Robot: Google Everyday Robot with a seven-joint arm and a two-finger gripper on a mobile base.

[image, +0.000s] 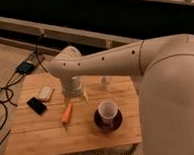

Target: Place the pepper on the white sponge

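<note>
The gripper [75, 99] hangs from the pale arm [104, 64] over the middle of the wooden table [44, 138], pointing down. Its two fingers [67, 100] stand wide apart with nothing between them. The pepper [67, 113] lies on the table just below the gripper and a little toward the near edge, slanted, its thin end toward the front. It is apart from the white sponge [45, 92], which lies flat near the table's left end. A black flat object [37, 105] lies just in front of the sponge. To the right, a white cup [107, 110] stands upright on a dark saucer [107, 122]. A small pale object [106, 83] stands behind the cup; whether it bears a label cannot be told. Cables [1, 96] trail over the floor at left.
</note>
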